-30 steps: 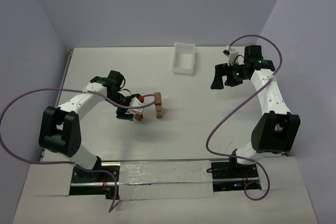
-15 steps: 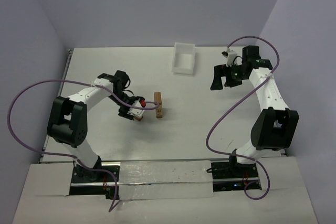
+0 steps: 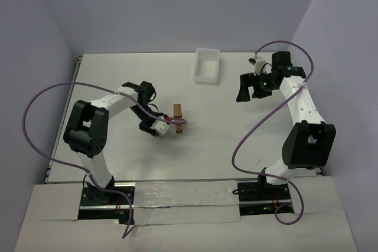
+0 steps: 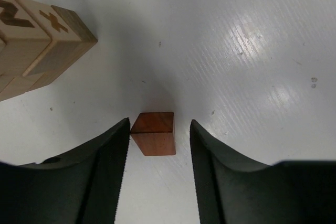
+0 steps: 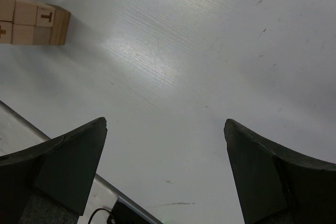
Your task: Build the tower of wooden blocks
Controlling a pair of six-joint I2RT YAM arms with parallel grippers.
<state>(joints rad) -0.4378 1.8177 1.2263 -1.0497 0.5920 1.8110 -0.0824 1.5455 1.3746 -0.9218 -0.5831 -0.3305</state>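
A small reddish-brown wooden cube (image 4: 154, 133) lies on the white table between the jaws of my left gripper (image 4: 159, 122). The jaws are open; the left finger (image 4: 105, 161) is almost at the cube's corner and a gap shows on the right side. A group of light tan lettered blocks (image 4: 37, 40) stands close together just beyond, to the left. In the top view the tan blocks (image 3: 177, 111) stand right of my left gripper (image 3: 170, 126). My right gripper (image 3: 249, 94) is open and empty, far to the right; its wrist view shows the tan blocks (image 5: 34, 22) at a distance.
A white rectangular tray (image 3: 207, 65) stands at the back of the table, between the two arms. Purple cables loop beside both arms. The table's near edge strip (image 5: 31, 129) shows in the right wrist view.
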